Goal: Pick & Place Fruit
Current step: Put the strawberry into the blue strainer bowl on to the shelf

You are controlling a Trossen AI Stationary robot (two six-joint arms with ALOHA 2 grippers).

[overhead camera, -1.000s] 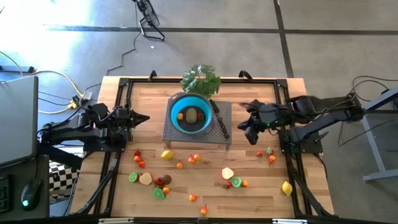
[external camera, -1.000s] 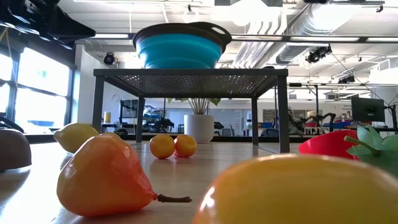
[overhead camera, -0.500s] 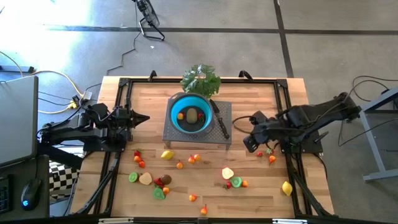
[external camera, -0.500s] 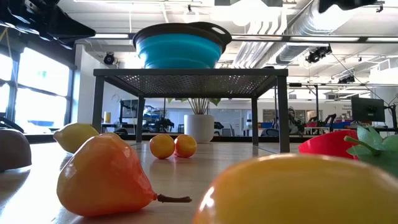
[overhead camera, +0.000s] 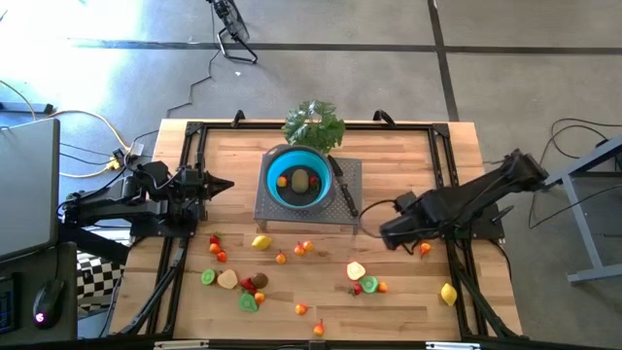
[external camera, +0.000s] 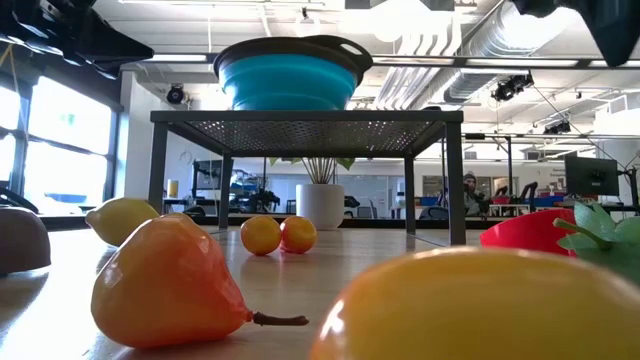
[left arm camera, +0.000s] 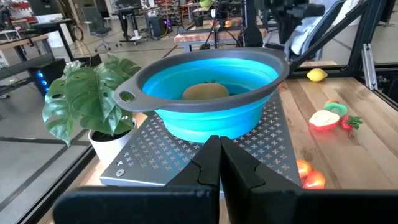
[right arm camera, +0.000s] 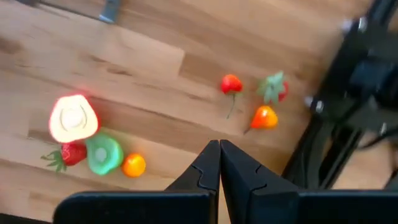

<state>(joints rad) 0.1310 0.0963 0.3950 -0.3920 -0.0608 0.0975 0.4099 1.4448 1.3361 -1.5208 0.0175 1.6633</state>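
Note:
The blue bowl [overhead camera: 299, 178] sits on a perforated metal stand [overhead camera: 350, 216] and holds an orange fruit and a brown one [left arm camera: 204, 91]. Small toy fruits lie scattered on the near half of the table: a cream slice [right arm camera: 73, 118], a strawberry [right arm camera: 62, 154], a green slice [right arm camera: 102, 152], a small orange [right arm camera: 132, 165], a cherry [right arm camera: 231, 84] and an orange pear [right arm camera: 264, 117]. My right gripper [right arm camera: 219, 149] is shut and hovers off the stand's near right corner [overhead camera: 369, 222], pointing down at the table. My left gripper [overhead camera: 225, 185] waits shut, left of the stand.
A leafy green plant [overhead camera: 314, 123] stands behind the bowl, and a black-handled knife [overhead camera: 342, 190] lies on the stand beside it. More fruit lies near the left arm [overhead camera: 219, 248], and a lemon [overhead camera: 448, 292] sits near the right front corner. Black frame rails [overhead camera: 457, 262] run along both table sides.
My right gripper has swung from beside the stand's right edge toward the table's near edge and a little to the right, going lower and tipping to point down at the fruit. The fruit and the bowl have kept still.

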